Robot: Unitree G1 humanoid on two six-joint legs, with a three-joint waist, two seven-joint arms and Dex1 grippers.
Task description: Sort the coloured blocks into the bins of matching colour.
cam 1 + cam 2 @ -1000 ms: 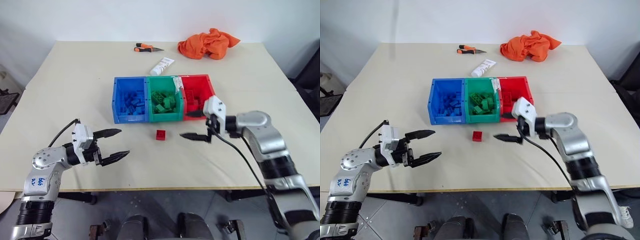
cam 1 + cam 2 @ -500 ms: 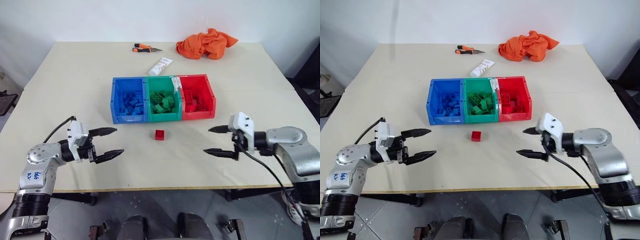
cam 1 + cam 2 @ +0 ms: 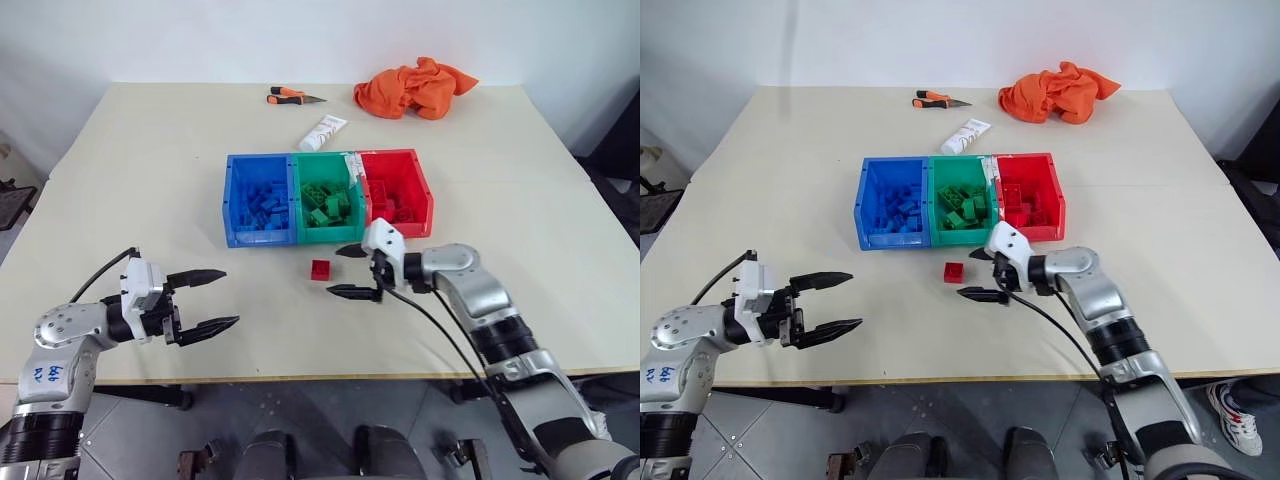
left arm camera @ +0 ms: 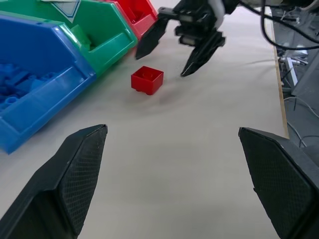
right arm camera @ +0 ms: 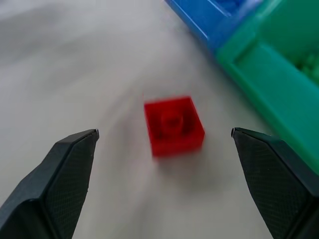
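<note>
Right gripper [image 3: 345,271] swung back in from right, now just beside red block [image 3: 321,269], jaws wide apart, empty. Block on bench [image 3: 150,200] before green bin [image 3: 327,205]. Left gripper [image 3: 212,300] open, idle. Grasp imminent.

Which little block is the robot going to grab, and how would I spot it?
Find the row of three joined plastic bins, blue, green and red, in the middle of the beige table. Just in front of the green bin lies one small red studded brick, alone on the tabletop. It is the only block outside the bins, with the open right gripper pointing at it.
</note>
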